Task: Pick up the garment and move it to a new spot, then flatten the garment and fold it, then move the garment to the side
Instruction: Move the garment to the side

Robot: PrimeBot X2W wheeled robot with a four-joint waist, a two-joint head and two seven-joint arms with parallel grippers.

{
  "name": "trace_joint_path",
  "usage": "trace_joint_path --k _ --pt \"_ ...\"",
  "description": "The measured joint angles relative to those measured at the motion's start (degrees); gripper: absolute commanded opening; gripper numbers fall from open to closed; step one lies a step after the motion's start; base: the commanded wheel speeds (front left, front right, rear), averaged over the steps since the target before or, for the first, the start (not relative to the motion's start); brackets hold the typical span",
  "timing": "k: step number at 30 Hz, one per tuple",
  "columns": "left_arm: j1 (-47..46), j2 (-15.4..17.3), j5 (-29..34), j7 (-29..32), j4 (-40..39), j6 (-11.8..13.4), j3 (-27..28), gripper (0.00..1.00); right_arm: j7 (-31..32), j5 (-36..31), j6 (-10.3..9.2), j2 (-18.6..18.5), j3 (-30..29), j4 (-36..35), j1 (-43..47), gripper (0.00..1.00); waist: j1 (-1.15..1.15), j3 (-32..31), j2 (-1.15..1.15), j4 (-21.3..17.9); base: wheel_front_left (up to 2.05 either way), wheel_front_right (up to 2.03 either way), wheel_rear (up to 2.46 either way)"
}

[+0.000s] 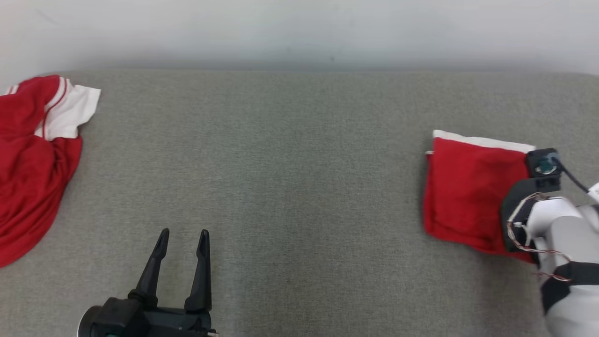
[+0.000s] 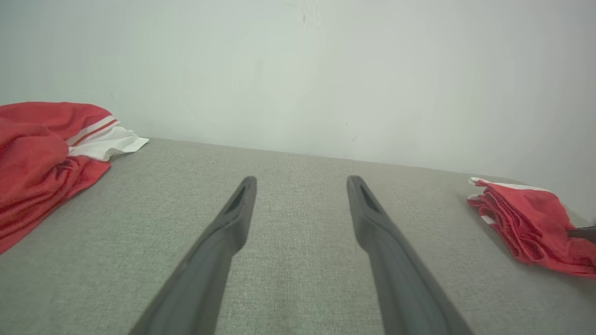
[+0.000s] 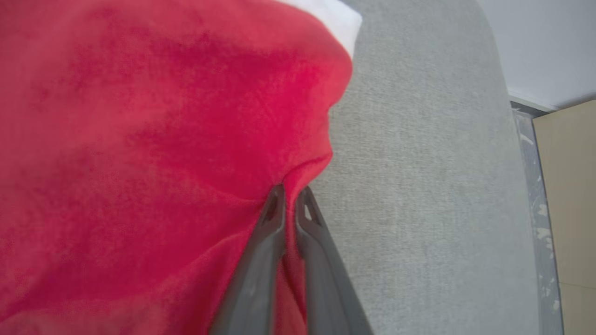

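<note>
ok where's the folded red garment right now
In the head view the folded red garment lies at the right of the grey surface, the jaws of the right gripper shut on its edge.

Red garment (image 1: 468, 192): folded into compact rectangle, several layers stacked, white trim strip along far edge. Lies on grey bench (image 1: 299, 187), far rt side. Fabric soft, lightly wrinkled. Rt hand (image 3: 289, 195) pinched tight on its rt edge, cloth puckered into small ridge at fingertips, red showing btwn fingers. Rest of stack flat on bench.
</note>
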Motion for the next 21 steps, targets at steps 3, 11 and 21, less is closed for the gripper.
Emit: trace_joint_path --k 3,11,21 --pt "-0.68 -0.01 0.13 0.01 -0.47 -0.03 0.20 1.00 2.20 -0.42 0.00 -4.47 2.70 -3.33 1.46 0.00 0.00 1.30 0.00 -1.05 0.00 0.00 0.00" --pt "-2.79 0.00 0.64 0.00 -1.53 -0.11 0.05 1.00 3.71 2.08 0.01 -18.72 9.68 -8.51 3.86 0.00 0.01 6.05 0.00 -1.56 0.00 0.00 0.00" --pt "-4.19 0.05 0.65 0.00 -1.64 -0.37 0.19 1.00 -1.19 0.93 0.01 -26.99 10.35 -10.88 4.42 0.00 0.00 8.84 0.00 -0.16 0.00 0.00 0.00"
